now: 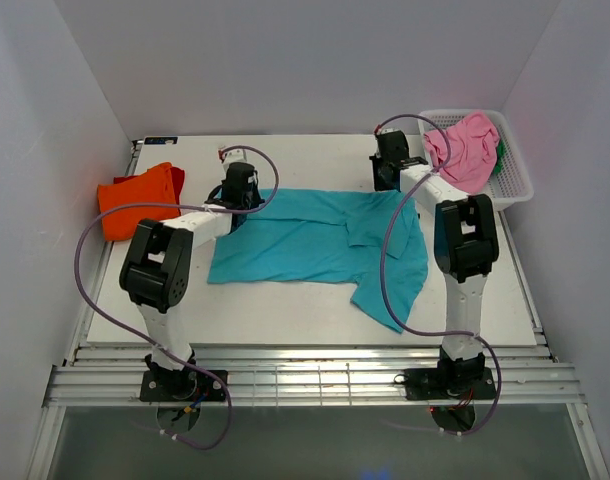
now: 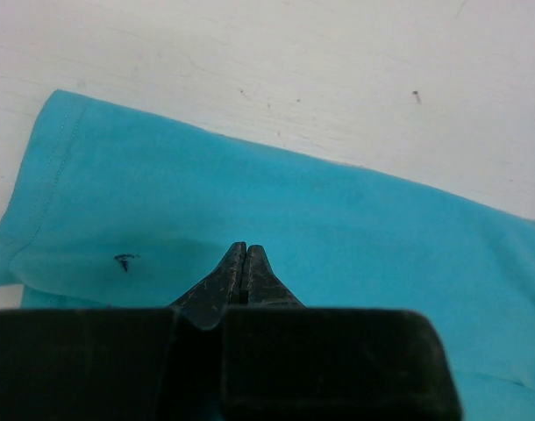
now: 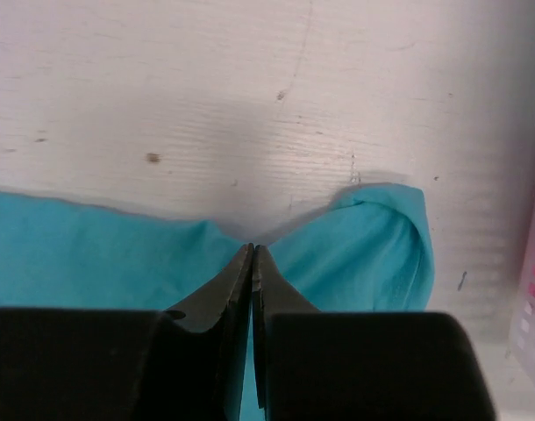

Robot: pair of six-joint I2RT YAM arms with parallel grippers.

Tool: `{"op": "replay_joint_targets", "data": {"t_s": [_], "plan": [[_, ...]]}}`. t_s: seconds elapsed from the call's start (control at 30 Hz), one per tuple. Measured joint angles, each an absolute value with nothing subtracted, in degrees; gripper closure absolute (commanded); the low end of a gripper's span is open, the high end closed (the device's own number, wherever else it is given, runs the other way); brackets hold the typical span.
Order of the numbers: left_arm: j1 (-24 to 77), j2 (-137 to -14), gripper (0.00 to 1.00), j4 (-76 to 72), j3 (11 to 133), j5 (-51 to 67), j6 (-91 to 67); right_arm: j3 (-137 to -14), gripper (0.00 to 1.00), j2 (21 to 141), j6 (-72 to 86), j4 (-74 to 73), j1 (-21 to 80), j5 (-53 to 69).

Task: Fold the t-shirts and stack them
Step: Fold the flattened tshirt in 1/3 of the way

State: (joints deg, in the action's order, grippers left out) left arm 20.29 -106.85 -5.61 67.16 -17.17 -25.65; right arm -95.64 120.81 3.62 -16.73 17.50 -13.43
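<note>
Teal t-shirt [image 1: 305, 240] spread out mid-desk [image 1: 315, 155]. Right gripper [image 3: 252, 250] closed, just above its far edge. Left gripper [image 2: 243, 250] closed, tips on the cloth near the far-left corner, pinch unclear. Orange t-shirt [image 1: 135, 200] folded at left edge; pink t-shirt [image 1: 465, 150] in white lattice basket [image 1: 520, 185].

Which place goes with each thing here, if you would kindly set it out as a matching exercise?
Things: 1 teal t-shirt; 2 orange t-shirt; 3 pink t-shirt; 4 white basket.
Places: A far right corner of the table; B left side of the table; C spread across the middle; D heaped in the white basket.
Pairs: 1-C; 2-B; 3-D; 4-A.
</note>
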Motion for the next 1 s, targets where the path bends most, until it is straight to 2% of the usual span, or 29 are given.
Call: {"op": "replay_joint_targets", "data": {"t_s": [0.2,1.0], "plan": [[18.26,-112.77,1.0,-4.62,69.49,-15.14,-25.71,-99.22,0.92,129.01,3.01,-18.61,14.26,-11.79],[14.48,-117.97,1.0,-4.8,71.81,-13.89,-26.28,-101.71,0.92,129.4,2.52,-19.64,9.02,-11.03]]}}
